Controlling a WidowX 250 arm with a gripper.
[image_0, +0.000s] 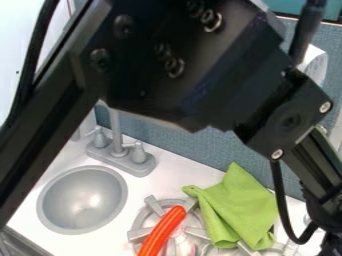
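In the camera view, a round gray sink basin (83, 200) is at lower left, just beside a gray faucet (115, 151). At bottom center, a curved orange-red object (162, 231) lies across a gray stove burner (137, 234). A rumpled green cloth (242, 206) is to its right, overlapping the burner area. The black arm (194, 75) spans the upper frame, bent, and slants down to the lower right edge. I cannot tell how far open the gripper (331, 244) is or whether it holds anything.
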